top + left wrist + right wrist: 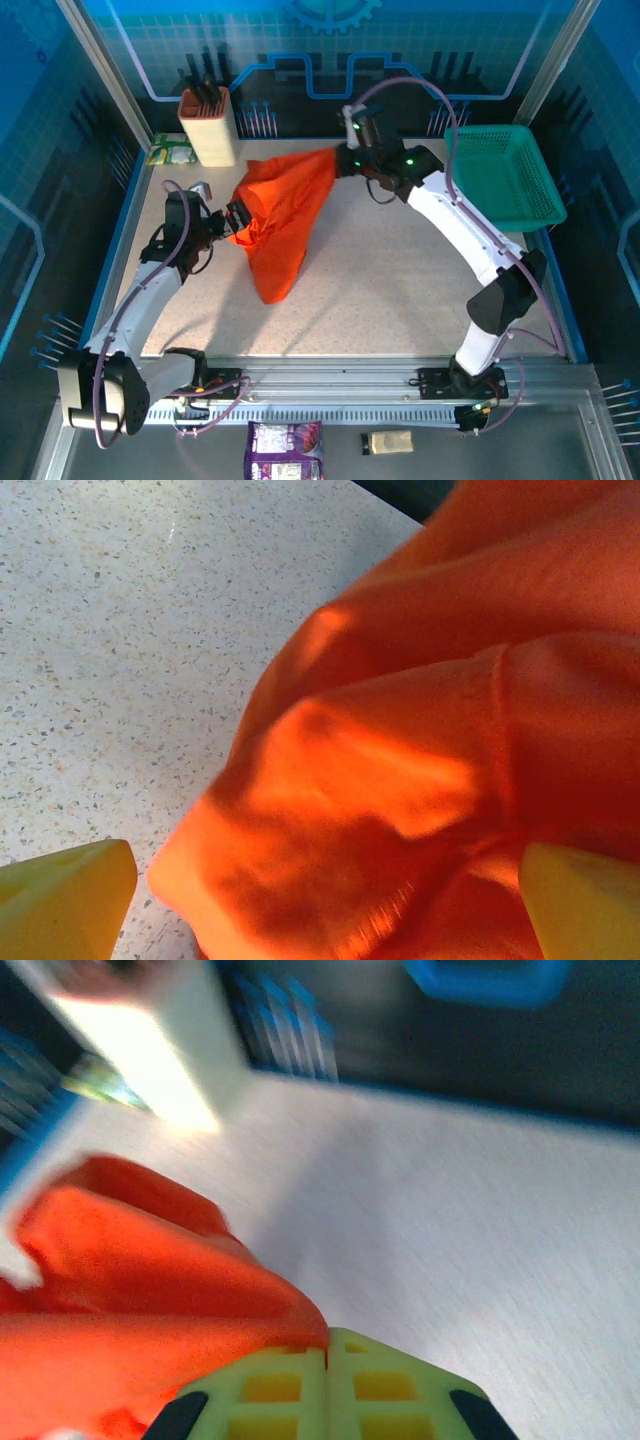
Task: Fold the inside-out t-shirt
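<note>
A bright orange-red cloth t-shirt drapes onto the speckled table. The right gripper pinches its far corner tight, and the left gripper gapes wide at its near edge.

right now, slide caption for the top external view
Right gripper holds up one end of the orange-red t-shirt; open left gripper sits at its opposite edge.

Top view looks down over the whole table; both wrist views sit close on the t-shirt.

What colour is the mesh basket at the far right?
The basket is teal-green; top external view.
</note>
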